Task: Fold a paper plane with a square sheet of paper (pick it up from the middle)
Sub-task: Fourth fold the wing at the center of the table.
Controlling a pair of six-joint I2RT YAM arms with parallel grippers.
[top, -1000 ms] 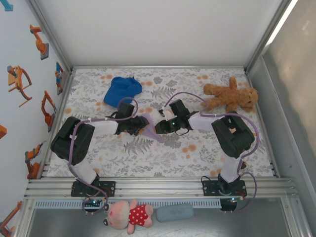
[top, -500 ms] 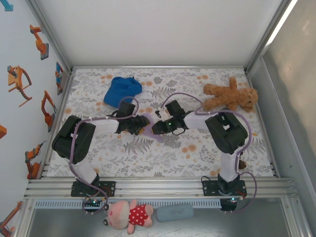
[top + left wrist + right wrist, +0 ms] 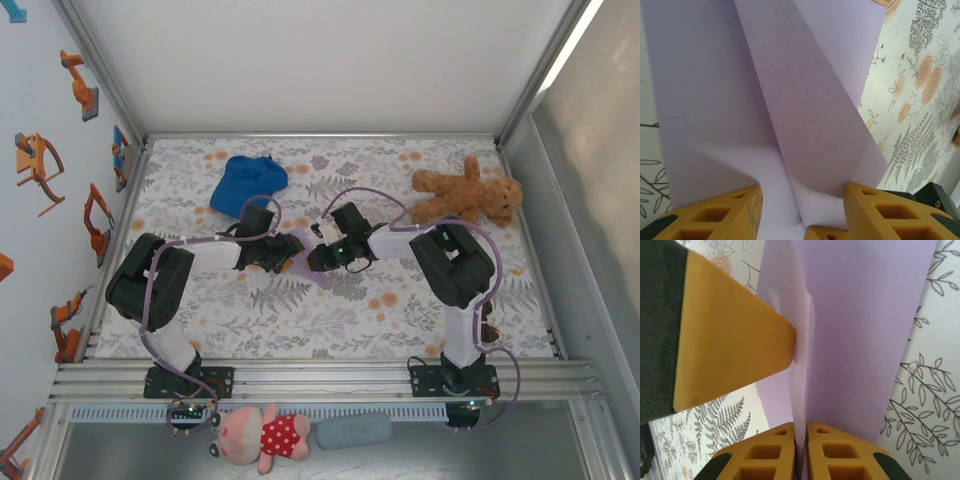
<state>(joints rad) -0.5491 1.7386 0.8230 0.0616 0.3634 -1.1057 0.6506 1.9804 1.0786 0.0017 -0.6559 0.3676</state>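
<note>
lavender paper sheet (image 3: 316, 275) is mid-tabletop (image 3: 300, 320), a bit nearer the arm bases than the blue cap (image 3: 248, 182) and just to its right, sitting between both hands. It's partly folded: one diagonal flap is raised and a crease runs up the middle.

Right hand (image 3: 801, 426): fingers together, clamped on a standing fold edge.

Left hand (image 3: 802, 200): fingers apart, straddling the creased end. Can't tell if they bear on the paper. One left finger (image 3: 735, 335) has its tip against the same fold.

Handling: very light, thin and limp, with stiffness only along creases. Likely to tear or crumple if the hands pull apart. Smooth, so it probably slides on the tabletop. Best hold is the doubled crease near the middle, not a single-layer corner.
</note>
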